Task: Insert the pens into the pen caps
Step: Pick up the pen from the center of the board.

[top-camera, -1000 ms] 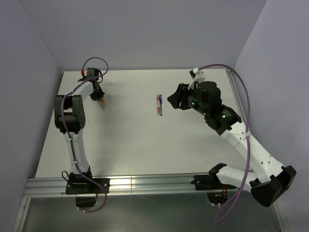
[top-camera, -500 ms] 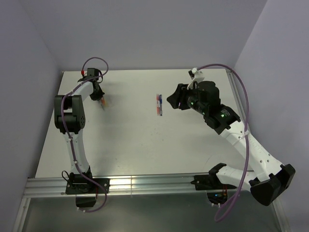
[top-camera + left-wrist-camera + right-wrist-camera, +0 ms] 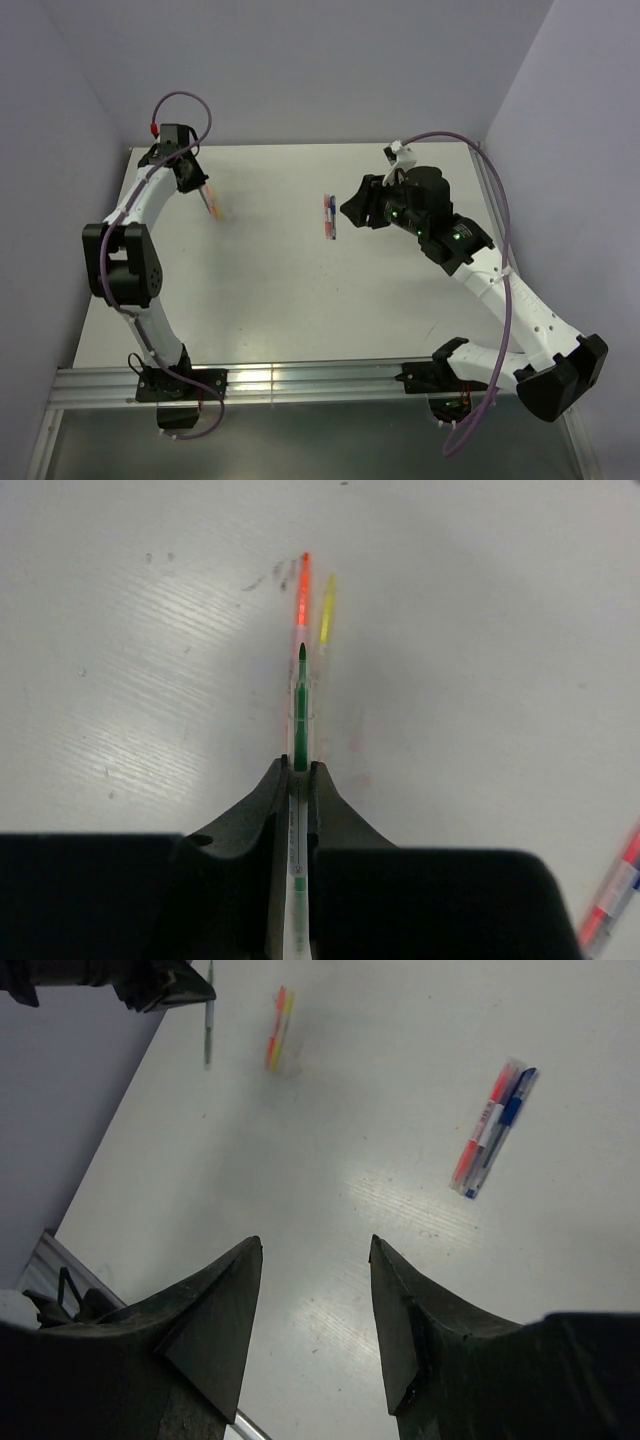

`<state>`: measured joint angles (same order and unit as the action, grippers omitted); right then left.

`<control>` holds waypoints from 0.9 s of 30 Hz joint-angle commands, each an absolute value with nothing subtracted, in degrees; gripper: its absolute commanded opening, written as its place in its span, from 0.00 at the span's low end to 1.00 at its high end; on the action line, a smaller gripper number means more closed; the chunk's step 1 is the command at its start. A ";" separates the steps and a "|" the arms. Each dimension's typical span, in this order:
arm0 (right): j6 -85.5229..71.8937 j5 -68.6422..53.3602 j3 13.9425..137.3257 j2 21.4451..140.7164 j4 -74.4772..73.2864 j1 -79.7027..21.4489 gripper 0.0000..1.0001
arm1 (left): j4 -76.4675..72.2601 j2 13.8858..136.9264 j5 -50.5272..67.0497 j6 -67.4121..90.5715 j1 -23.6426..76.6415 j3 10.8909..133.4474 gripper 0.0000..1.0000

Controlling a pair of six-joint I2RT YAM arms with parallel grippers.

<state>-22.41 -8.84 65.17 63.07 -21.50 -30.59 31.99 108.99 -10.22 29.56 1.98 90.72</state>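
In the left wrist view my left gripper [image 3: 301, 767] is shut on a thin green pen [image 3: 299, 710], whose dark tip points away from me above the table. On the table beyond the tip lie an orange pen [image 3: 302, 585] and a yellow pen [image 3: 326, 610], side by side. From above, the left gripper [image 3: 192, 177] hangs at the far left, just behind those pens [image 3: 213, 206]. My right gripper [image 3: 315, 1250] is open and holds nothing. It hovers beside a small bunch of red and blue pieces [image 3: 490, 1130] at the table's middle [image 3: 328, 215]; I cannot tell pens from pen caps there.
An orange-and-clear piece [image 3: 612, 898] shows at the lower right edge of the left wrist view. Purple walls close the table at the back and on both sides. A metal rail [image 3: 300, 380] runs along the near edge between the arm bases.
The left arm has lifted at the far left, carrying the green pen up off the table. The right gripper has drifted slightly left, still open.
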 commanded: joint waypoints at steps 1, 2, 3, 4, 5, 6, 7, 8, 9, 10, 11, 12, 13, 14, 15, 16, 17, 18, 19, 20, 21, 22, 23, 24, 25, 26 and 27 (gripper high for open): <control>-22.23 -12.38 65.13 63.37 -17.67 -30.32 0.55 | 30.15 99.87 -4.14 30.23 3.77 89.13 0.00; -22.41 -14.39 65.13 63.63 -16.97 -30.32 0.55 | 29.71 98.36 -2.48 30.76 5.00 88.86 0.00; -23.54 -15.63 65.13 63.81 -15.31 -30.24 0.55 | 28.14 96.87 -1.07 32.07 5.62 88.51 0.00; -24.16 -16.69 65.13 63.81 -14.25 -30.32 0.55 | 27.17 93.55 1.03 32.86 6.15 88.07 0.00; -24.87 -19.48 64.95 64.16 -12.93 -30.32 0.55 | 25.68 91.78 2.27 33.48 7.63 86.67 0.00; -25.66 -20.64 64.78 64.25 -9.61 -30.24 0.55 | 23.75 89.76 3.24 35.49 8.43 85.44 0.00; -27.84 -21.52 64.51 64.60 -7.67 -30.32 0.56 | 19.99 86.17 6.38 36.55 9.05 84.47 0.00; -28.73 -24.23 63.82 65.38 -5.47 -30.32 0.56 | 17.86 84.31 7.29 37.61 10.44 82.11 0.00; -30.39 -25.65 63.55 66.00 -1.36 -30.41 0.56 | 16.01 81.33 7.99 39.71 11.15 81.22 0.00; -31.19 -26.97 63.63 67.40 -0.19 -30.41 0.56 | 12.43 79.91 10.26 40.68 12.64 79.04 0.00; -31.98 -28.81 63.63 68.11 2.26 -30.50 0.56 | 9.61 78.41 11.15 42.87 13.35 77.71 0.00; -32.95 -29.79 63.63 68.72 5.85 -30.50 0.56 | 8.01 75.88 11.42 43.93 14.23 76.65 0.01; -33.31 -30.40 63.98 69.77 7.28 -30.59 0.57 | 4.00 74.81 11.95 44.90 16.07 75.68 0.00; -33.40 -30.85 64.16 70.22 8.43 -30.67 0.57 | 2.13 73.75 12.91 45.70 17.13 73.76 0.00; -33.49 -31.02 64.33 70.57 10.44 -30.76 0.57 | 0.98 72.09 12.66 47.10 18.27 73.13 0.00; -33.57 -31.11 64.60 71.01 11.33 -30.76 0.57 | 0.53 71.46 12.83 47.72 19.50 72.60 0.00; -33.66 -31.29 64.69 71.28 12.29 -30.76 0.58 | -3.91 70.67 12.92 48.16 21.34 71.29 0.00; -34.10 -31.72 64.69 71.37 14.13 -30.76 0.58 | -4.82 69.79 12.92 48.95 22.14 70.93 0.00; -34.36 -32.08 64.69 71.54 14.93 -30.76 0.59 | -5.36 69.61 12.92 49.13 23.54 70.84 0.00; -34.97 -32.34 64.77 71.63 16.51 -30.76 0.59 | -6.84 69.35 12.92 49.30 24.25 70.32 0.00; -35.24 -32.60 64.69 71.54 17.31 -30.76 0.59 | -7.38 68.82 12.66 49.39 24.61 70.05 0.00; -35.42 -32.69 64.77 71.46 17.75 -30.76 0.59 | -8.34 68.64 12.57 49.57 25.48 69.53 0.00; -35.33 -32.78 65.21 71.63 17.67 -30.85 0.59 | -9.39 68.47 12.83 49.66 25.84 68.65 0.00; -34.98 -32.78 65.56 71.80 16.97 -30.76 0.60 | -10.19 68.29 12.66 49.83 26.19 68.38 0.00; -34.72 -32.78 66.35 72.24 16.44 -30.85 0.60 | -10.11 68.55 12.57 49.92 26.97 68.47 0.00; -34.37 -32.78 66.62 72.25 16.09 -30.85 0.60 | -9.76 68.73 12.66 49.57 27.33 69.08 0.00; -34.37 -32.78 66.71 72.33 15.82 -30.85 0.60 | -10.54 68.82 12.66 49.48 27.59 68.99 0.00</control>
